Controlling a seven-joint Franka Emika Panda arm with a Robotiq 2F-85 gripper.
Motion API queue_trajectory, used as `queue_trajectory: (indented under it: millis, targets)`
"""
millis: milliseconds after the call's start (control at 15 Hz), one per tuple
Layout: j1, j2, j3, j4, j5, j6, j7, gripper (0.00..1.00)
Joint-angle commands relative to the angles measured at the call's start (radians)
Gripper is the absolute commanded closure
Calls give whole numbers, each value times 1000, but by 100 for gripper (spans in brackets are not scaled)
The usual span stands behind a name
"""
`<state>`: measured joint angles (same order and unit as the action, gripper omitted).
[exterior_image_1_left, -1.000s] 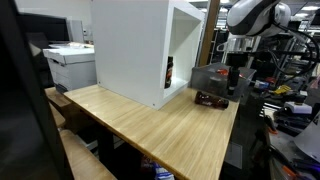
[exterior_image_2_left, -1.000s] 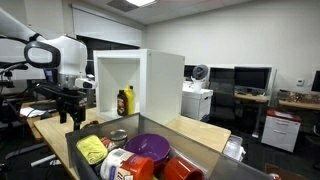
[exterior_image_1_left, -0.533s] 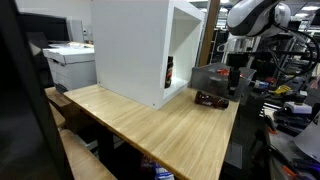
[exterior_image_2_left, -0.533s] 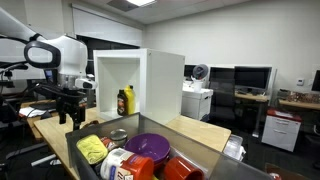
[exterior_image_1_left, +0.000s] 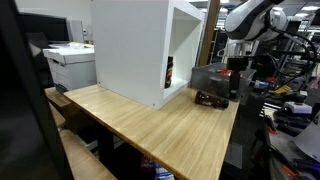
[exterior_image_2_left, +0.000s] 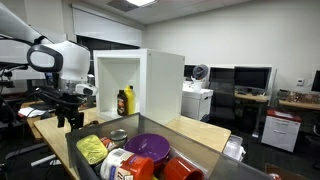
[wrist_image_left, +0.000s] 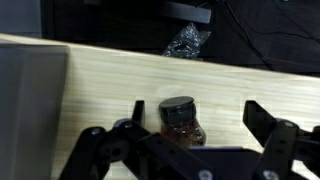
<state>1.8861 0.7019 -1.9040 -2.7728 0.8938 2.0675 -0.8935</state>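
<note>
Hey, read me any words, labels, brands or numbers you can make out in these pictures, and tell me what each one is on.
No text reads clearly in any view.
On the red and white container in the bin: print, too blurred to read.
On the bottles in the white cabinet: labels too small.
On the dark jar below the open end effector: no legible label.

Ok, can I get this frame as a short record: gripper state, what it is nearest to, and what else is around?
gripper: gripper open, jaws spread wide, above the table
nearest thing: dark jar with a black lid, seen between the fingers in the wrist view; no contact visible
surface: wooden table
cabinet: white cabinet, open at the front, bottles standing inside
bin: grey bin holding a purple bowl and other items
</note>
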Motion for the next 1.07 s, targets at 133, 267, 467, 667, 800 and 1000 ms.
queue_trajectory:
  millis: [133,267,467,667,800,1000]
  targets:
    - [-49,-100,57,0,-6,64,-10,0]
    - [-61,-123,79,0,-5,96,-12,0]
    - [-94,-112,137,1,19,122,-36,0]
    - [-132,-118,195,-4,17,153,-39,0]
    - [-153,-118,227,-5,21,173,-41,0]
    - [-177,-124,257,-6,23,197,-46,0]
